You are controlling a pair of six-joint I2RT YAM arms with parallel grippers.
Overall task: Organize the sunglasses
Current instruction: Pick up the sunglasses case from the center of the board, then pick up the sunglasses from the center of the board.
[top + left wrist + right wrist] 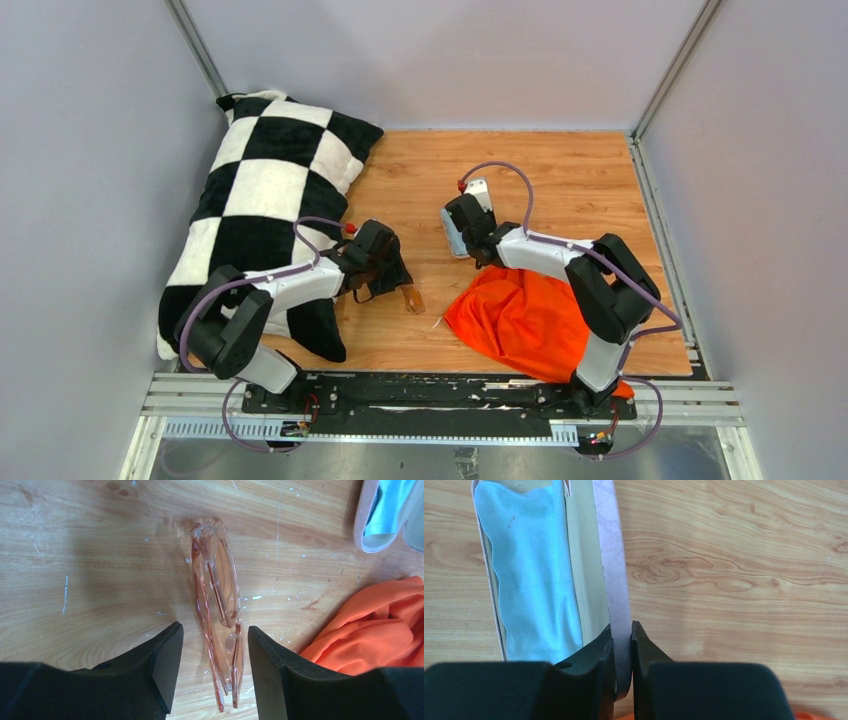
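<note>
While the pink case (616, 565) is clamped by its wall in the clenched right tool (622, 630) | step: pickup of the sunglasses (217, 595), folded on the worktop (90, 570), straddled by the released left tool (214, 632) | next: closure judged needed, then carriage to the case.

amber sunglasses (222, 575), pink case (616, 580), checkered pillow (270, 190)

Sunglasses (222, 575) left of case (616, 580); cloth (534, 580) inside
</note>
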